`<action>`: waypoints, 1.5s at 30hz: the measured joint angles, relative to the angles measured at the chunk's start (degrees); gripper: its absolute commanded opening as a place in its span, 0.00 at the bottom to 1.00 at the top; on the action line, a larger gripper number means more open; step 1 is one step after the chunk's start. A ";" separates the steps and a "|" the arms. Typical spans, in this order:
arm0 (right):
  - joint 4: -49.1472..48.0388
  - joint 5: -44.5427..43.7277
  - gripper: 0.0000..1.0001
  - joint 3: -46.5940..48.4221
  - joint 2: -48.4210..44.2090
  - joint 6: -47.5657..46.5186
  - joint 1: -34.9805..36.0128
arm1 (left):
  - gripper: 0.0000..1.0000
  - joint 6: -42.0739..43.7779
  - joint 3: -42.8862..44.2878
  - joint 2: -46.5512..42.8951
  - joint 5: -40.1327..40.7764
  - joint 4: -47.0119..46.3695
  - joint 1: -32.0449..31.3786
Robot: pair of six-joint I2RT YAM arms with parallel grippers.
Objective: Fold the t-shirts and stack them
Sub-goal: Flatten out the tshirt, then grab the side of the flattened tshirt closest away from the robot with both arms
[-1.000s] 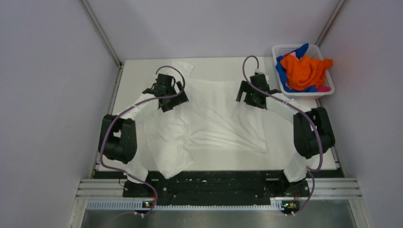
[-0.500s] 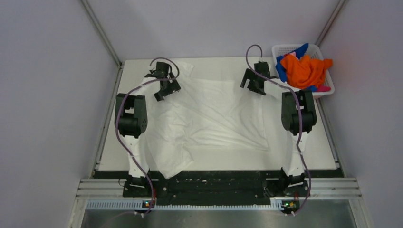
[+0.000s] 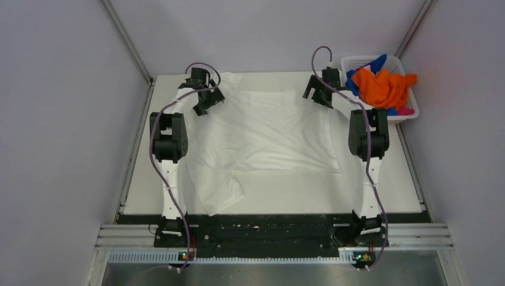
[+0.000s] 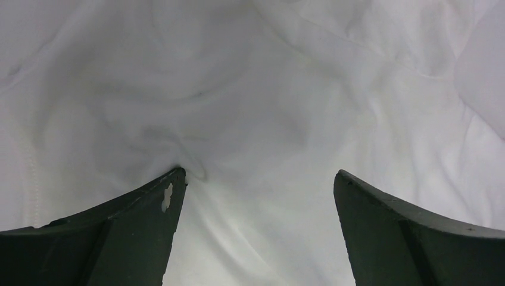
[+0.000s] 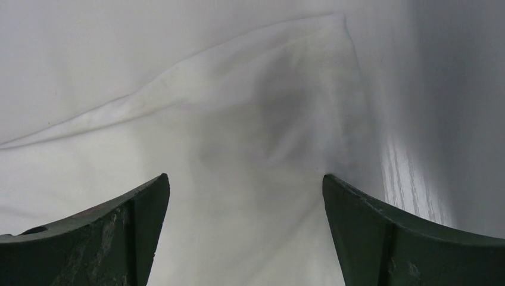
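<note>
Spreading across most of the table (image 3: 381, 190), the large white t-shirt (image 3: 268, 131) lies mostly flat, with shallow creases. Its near-left part is bunched into a loose flap that reaches towards the table's near edge. The left arm (image 3: 170, 143) stretches forward over the shirt's left margin, and the right arm (image 3: 368, 134) just beside its right edge. The white lattice basket (image 3: 356, 60) stands at the table's far right corner. In it the orange t-shirt (image 3: 384, 89) is heaped on top. The left gripper (image 3: 207, 102) hangs over the white shirt's far left corner, jaws spread wide and grasping nothing; its wrist view shows only cloth between them. The right gripper (image 3: 315, 92) hangs over the far right corner, likewise released, and its wrist view shows a raised fold of hem beside bare table. Whether any fingertip touches the cloth cannot be told. The blue t-shirt (image 3: 375, 62) shows under the orange one at the basket's far rim, and the pink t-shirt (image 3: 406, 111) peeps out at its near right.
</note>
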State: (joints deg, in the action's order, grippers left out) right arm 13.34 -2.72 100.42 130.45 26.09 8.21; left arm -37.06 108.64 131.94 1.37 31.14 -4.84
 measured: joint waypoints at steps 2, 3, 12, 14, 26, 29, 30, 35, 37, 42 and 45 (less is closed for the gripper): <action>-0.02 0.35 0.99 2.51 1.66 -0.07 -0.48 | 0.99 -0.09 2.54 1.60 -0.85 0.00 0.28; 0.02 0.50 0.99 3.52 2.32 -0.13 -0.66 | 0.99 -0.07 4.04 2.47 -1.40 0.17 0.42; 1.27 0.83 0.99 3.98 1.99 -1.49 -1.14 | 0.99 0.87 4.24 2.10 -5.75 -0.02 0.59; 1.86 0.26 0.99 -1.18 -1.73 -1.49 -0.70 | 0.99 1.11 -1.16 -2.16 -6.97 0.31 0.35; 1.55 -4.81 0.99 -41.72 -40.92 5.20 4.22 | 0.99 -0.57 -43.12 -48.46 -1.40 0.17 -13.00; 1.01 -6.82 0.99 -48.13 -47.50 7.02 4.00 | 0.98 -2.14 -50.84 -54.40 1.01 3.43 -19.56; 0.98 -7.54 0.99 -49.94 -49.18 7.56 4.00 | 0.97 -2.69 -53.13 -55.80 1.42 4.83 -20.83; 0.81 -10.19 0.99 -57.46 -56.06 10.23 3.37 | 0.92 -6.45 -63.23 -62.88 3.52 12.72 -24.02; 0.68 -10.36 0.99 -58.90 -57.44 10.75 3.17 | 0.85 -7.85 -66.07 -65.81 3.85 15.43 -24.87; -0.57 -10.51 0.99 -59.63 -57.99 11.58 2.86 | 0.68 -9.88 -70.55 -68.70 2.69 19.23 -26.43; -0.59 -11.15 0.99 -59.63 -58.03 11.72 2.86 | 0.55 -10.67 -72.41 -68.30 2.08 20.37 -27.76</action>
State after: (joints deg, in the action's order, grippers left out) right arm 12.75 -13.87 40.80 72.42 37.80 11.07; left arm -47.72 36.23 63.64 3.44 51.51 -32.60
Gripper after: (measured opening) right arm 0.986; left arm 0.653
